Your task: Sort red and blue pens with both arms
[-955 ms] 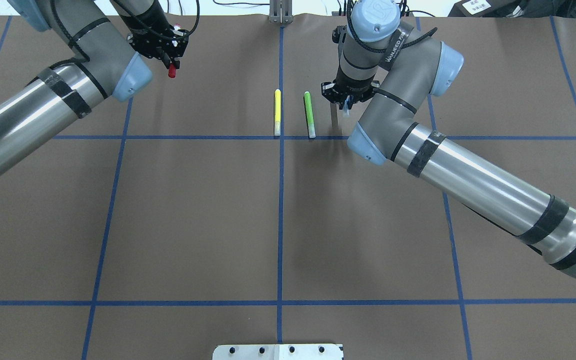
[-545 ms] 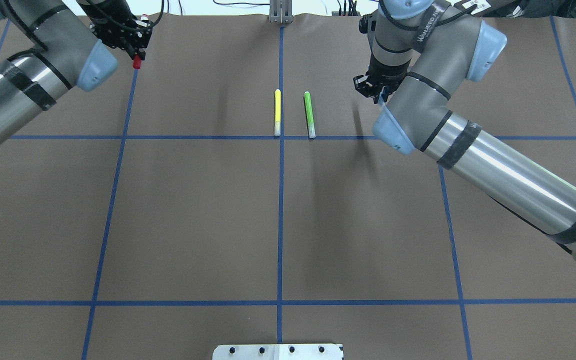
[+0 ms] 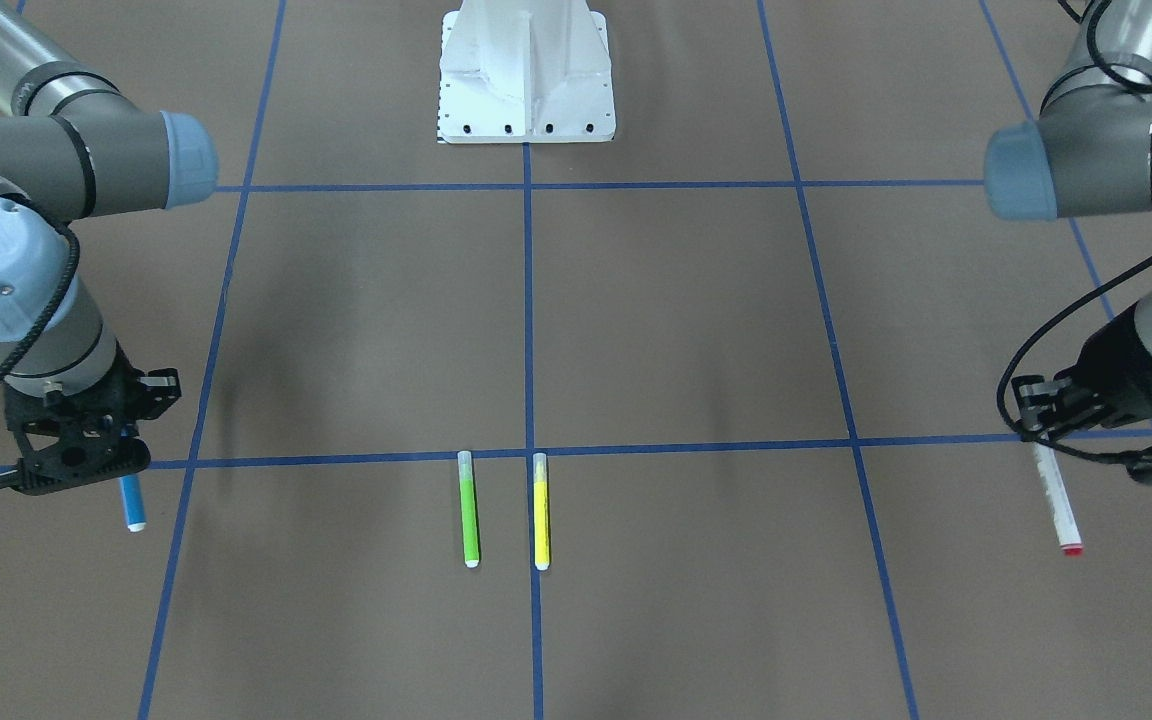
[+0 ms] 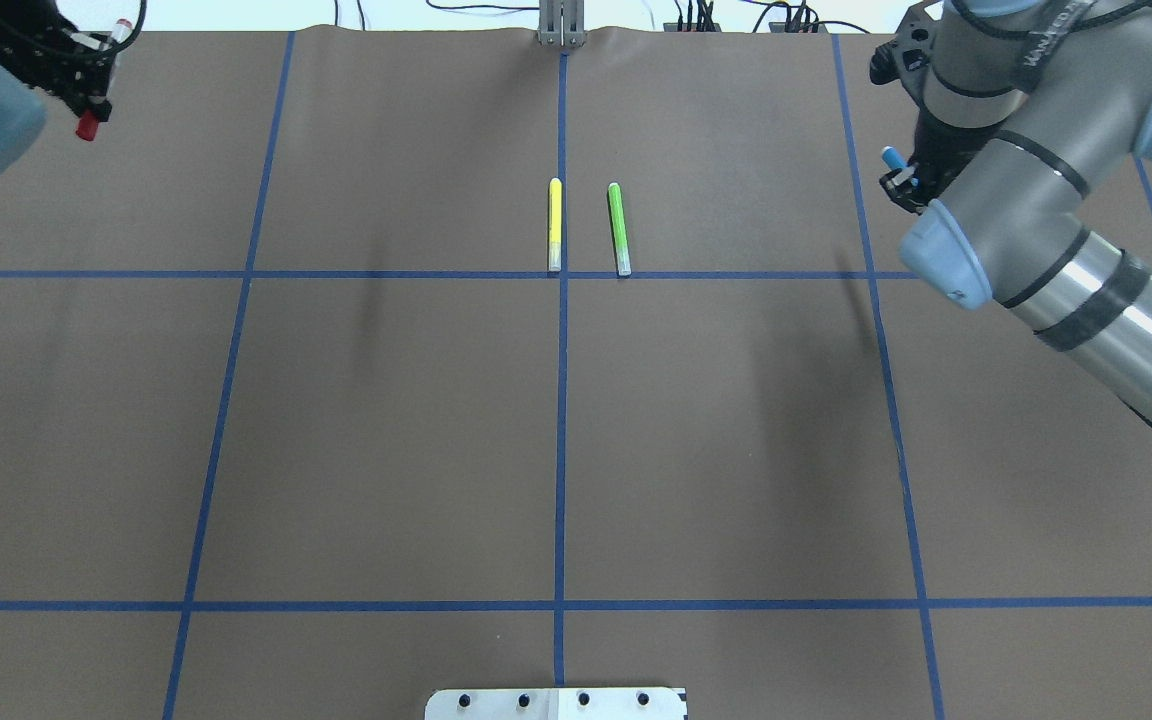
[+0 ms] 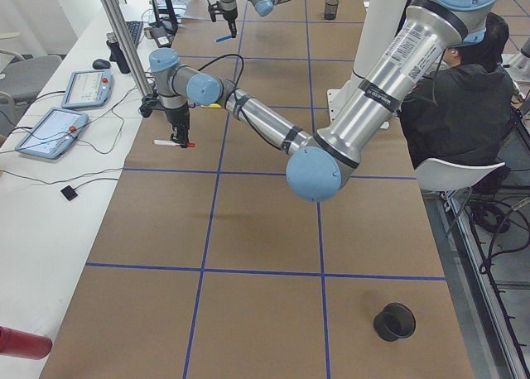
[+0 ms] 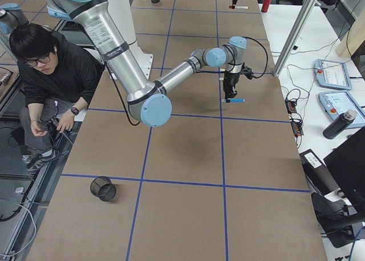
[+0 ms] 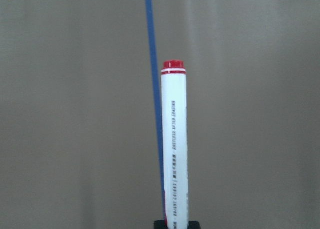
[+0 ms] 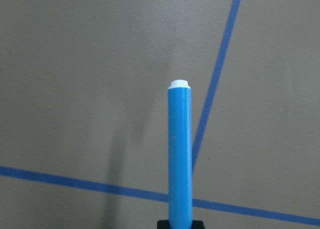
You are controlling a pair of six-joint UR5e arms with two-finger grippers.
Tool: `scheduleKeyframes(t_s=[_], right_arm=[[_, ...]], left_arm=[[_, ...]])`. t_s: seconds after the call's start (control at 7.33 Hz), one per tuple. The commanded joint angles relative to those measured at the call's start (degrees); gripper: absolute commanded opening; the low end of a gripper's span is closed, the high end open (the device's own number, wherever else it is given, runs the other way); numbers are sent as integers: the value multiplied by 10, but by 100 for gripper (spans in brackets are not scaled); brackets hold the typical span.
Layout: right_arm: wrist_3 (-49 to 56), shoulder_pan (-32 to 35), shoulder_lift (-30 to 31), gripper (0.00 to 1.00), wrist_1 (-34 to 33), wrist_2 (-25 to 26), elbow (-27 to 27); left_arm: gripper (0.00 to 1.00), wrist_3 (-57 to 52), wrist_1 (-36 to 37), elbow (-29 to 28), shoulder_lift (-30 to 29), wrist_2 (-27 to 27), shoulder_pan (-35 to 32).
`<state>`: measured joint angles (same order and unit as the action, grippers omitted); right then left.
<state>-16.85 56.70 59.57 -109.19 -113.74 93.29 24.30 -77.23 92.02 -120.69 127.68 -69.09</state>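
Observation:
The red pen (image 7: 174, 149), white-barrelled with a red end, hangs above the table in my left gripper (image 4: 86, 105), which is shut on it at the far left corner. From the front, this red pen (image 3: 1054, 500) points down from the gripper (image 3: 1086, 430) at the right edge. The blue pen (image 8: 180, 154) is held the same way in my right gripper (image 4: 904, 180), shut on it at the far right. In the front view the blue pen (image 3: 131, 500) sticks out below that gripper (image 3: 86, 450), clear of the table.
A yellow marker (image 4: 555, 225) and a green marker (image 4: 619, 228) lie side by side at the centre line. The white robot base (image 3: 526, 70) stands at the near middle. A black mesh cup (image 5: 394, 321) stands at each table end. A person (image 6: 51, 73) sits beside the base.
Both arms have swung outward from the middle: the left arm to the left with the red pen, the right arm to the right with the blue pen. The yellow and green markers stayed put.

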Motion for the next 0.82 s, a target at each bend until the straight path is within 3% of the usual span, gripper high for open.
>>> scheduleKeyframes(t_s=[0.0, 0.27, 0.55, 0.68], right_arm=[[113, 45, 103, 0, -33, -1, 68], [218, 93, 165, 0, -100, -1, 102], [257, 127, 263, 0, -103, -3, 131], [261, 147, 300, 0, -103, -11, 134]], left_arm=[[0, -88, 85, 105, 91, -5, -33], [0, -229, 172, 128, 127, -66, -81], [0, -310, 186, 130, 171, -80, -132], [0, -355, 230, 134, 188, -80, -149]])
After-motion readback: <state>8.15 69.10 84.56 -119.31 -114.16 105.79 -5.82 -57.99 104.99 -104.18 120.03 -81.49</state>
